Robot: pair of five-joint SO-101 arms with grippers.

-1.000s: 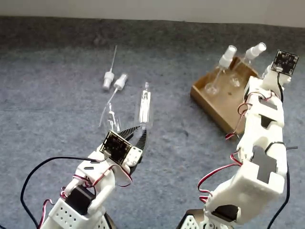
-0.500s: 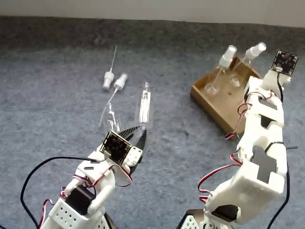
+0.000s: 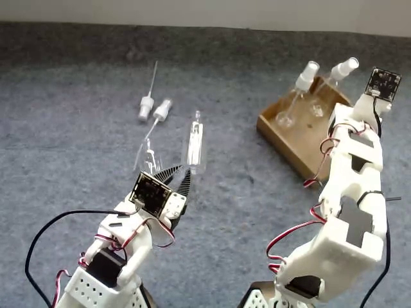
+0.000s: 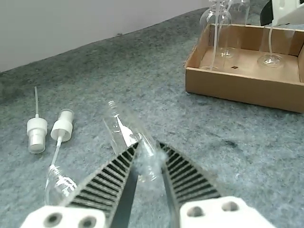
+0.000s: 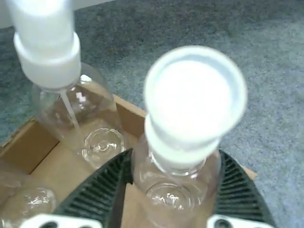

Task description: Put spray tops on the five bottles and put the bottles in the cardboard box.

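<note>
- High view: the left pincer (image 3: pixel 182 172) is at the bottom end of a bare bottle (image 3: pixel 194 142). This bottle lies on the grey tabletop (image 3: pixel 257 212) with its open neck pointing away from the arm.
- Left wrist view: the jaws appear at this bottom end but are shut, so the pincer does not pinch the bottle. The bottle lies flat and is not lifted.
- A second bare bottle (image 3: pixel 149 158) lies just beside it.
- The nearer spray top (image 3: pixel 162 110) has its thin tube running toward this second bottle, but I cannot tell if the tube enters the neck.
- The farther spray top (image 3: pixel 146 106) lies near it, with its tube pointing away.
- The cardboard box (image 3: pixel 279 146) stands well apart from these loose things.
- Inside the box, the right pincer (image 5: pixel 173 161) is opening around a capped bottle (image 5: pixel 190 123). Another capped bottle (image 5: pixel 47 47) stands just beside.
- In my judgement, the step in hand is to take up the bare bottle for capping. At least two bottles are already boxed.
- The next move probably needs the bottle raised with its neck free, so that a tube can be threaded in.
- The glass is round and smooth, so it may roll or slip.
- The right pincer must first finish letting go of its bottle before it can fetch a spray top.
</note>
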